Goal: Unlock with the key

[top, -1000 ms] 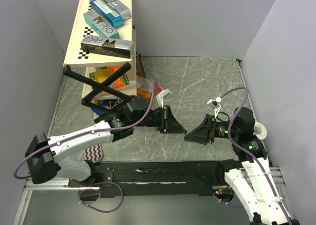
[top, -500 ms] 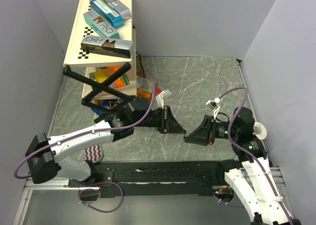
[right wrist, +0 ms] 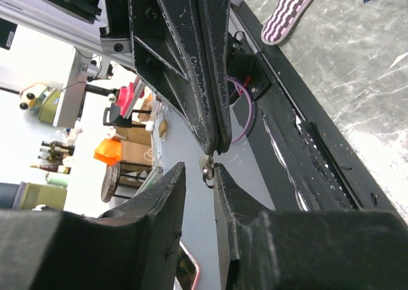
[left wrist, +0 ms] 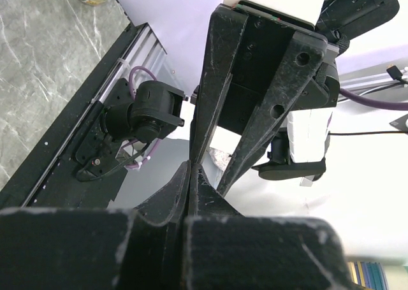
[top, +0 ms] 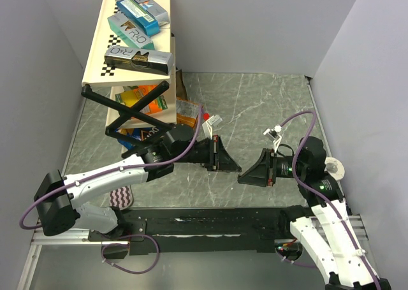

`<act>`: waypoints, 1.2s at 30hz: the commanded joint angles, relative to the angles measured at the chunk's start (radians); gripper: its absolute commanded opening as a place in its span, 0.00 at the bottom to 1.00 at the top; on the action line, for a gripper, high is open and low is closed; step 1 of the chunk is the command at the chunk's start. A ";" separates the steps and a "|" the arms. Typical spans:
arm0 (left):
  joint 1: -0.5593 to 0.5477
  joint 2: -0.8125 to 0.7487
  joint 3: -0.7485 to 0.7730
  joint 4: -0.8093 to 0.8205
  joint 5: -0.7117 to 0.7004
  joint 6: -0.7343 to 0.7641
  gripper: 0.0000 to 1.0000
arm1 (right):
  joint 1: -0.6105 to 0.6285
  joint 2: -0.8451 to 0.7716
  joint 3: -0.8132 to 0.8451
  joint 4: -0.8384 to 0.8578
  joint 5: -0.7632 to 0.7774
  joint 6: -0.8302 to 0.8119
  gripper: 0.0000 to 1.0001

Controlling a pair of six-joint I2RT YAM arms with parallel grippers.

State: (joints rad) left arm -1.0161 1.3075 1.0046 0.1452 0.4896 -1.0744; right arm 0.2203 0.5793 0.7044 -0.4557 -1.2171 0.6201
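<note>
- Two black robot arms met tip to tip in the air above the near edge of the grey marbled tabletop (top: 255, 105), about midway along it.
- The left gripper (top: 236, 169) had its fingers pressed tightly together. In the right wrist view a tiny metal piece on a ring, the key (right wrist: 205, 167), hung from their very tip, so it appeared to be pinched there.
- The right gripper (top: 241, 178) faced it with its fingers slightly spread, leaving a narrow gap. The key sat at the mouth of that gap, and whether either finger touched it could not be told.
- The key was therefore off the tabletop, held up between the two grippers.
- No padlock could be made out in any view. A shelf rack (top: 97, 54) loaded with boxes stood at the far left corner.
- Progress looked early: the key was lifted and seemed to be offered from the left gripper to the right — a handover not yet completed.
- What remained was nearly everything — taking a firm hold of the key, finding the lock, seating the key in it and turning it until the shackle opened.
</note>
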 commanded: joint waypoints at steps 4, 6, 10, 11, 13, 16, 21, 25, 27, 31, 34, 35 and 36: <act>-0.003 0.012 0.042 0.030 -0.014 0.010 0.01 | 0.010 0.016 -0.003 0.032 -0.018 -0.005 0.23; -0.003 0.015 0.043 0.030 -0.014 0.008 0.01 | 0.010 0.014 -0.006 0.032 -0.010 -0.005 0.15; -0.003 0.018 0.045 0.034 -0.010 0.008 0.01 | 0.010 0.016 -0.016 0.029 0.004 -0.005 0.00; -0.003 0.019 0.045 0.036 -0.008 0.008 0.01 | 0.010 0.016 -0.019 0.031 0.005 -0.002 0.00; -0.003 0.019 0.043 0.039 -0.006 0.007 0.01 | 0.010 0.014 -0.026 0.035 0.011 0.004 0.00; -0.003 0.015 0.042 0.040 -0.008 0.008 0.01 | 0.010 0.013 -0.037 0.035 0.022 0.013 0.00; -0.003 0.001 0.034 0.042 -0.025 0.010 0.21 | 0.008 0.024 -0.051 0.032 0.031 0.024 0.00; -0.003 -0.020 0.017 0.047 -0.089 0.008 0.63 | 0.008 0.043 -0.066 -0.009 0.054 0.012 0.00; -0.003 -0.037 0.008 0.033 -0.127 0.005 0.74 | 0.008 0.053 -0.062 -0.044 0.085 -0.014 0.00; -0.004 -0.019 0.043 -0.142 -0.287 0.022 0.78 | 0.007 0.082 -0.043 -0.184 0.170 -0.086 0.00; -0.012 0.077 0.143 -0.410 -0.429 0.070 0.79 | 0.002 0.088 -0.022 -0.302 0.261 -0.141 0.00; -0.018 0.111 0.201 -0.543 -0.484 0.077 0.79 | -0.001 0.086 -0.019 -0.342 0.281 -0.154 0.00; -0.021 0.146 0.230 -0.599 -0.487 0.071 0.80 | -0.007 0.082 -0.008 -0.357 0.301 -0.158 0.00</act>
State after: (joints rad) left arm -1.0199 1.3407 1.0939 -0.1074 0.1905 -1.0462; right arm 0.2199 0.6624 0.6384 -0.6552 -1.0389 0.5323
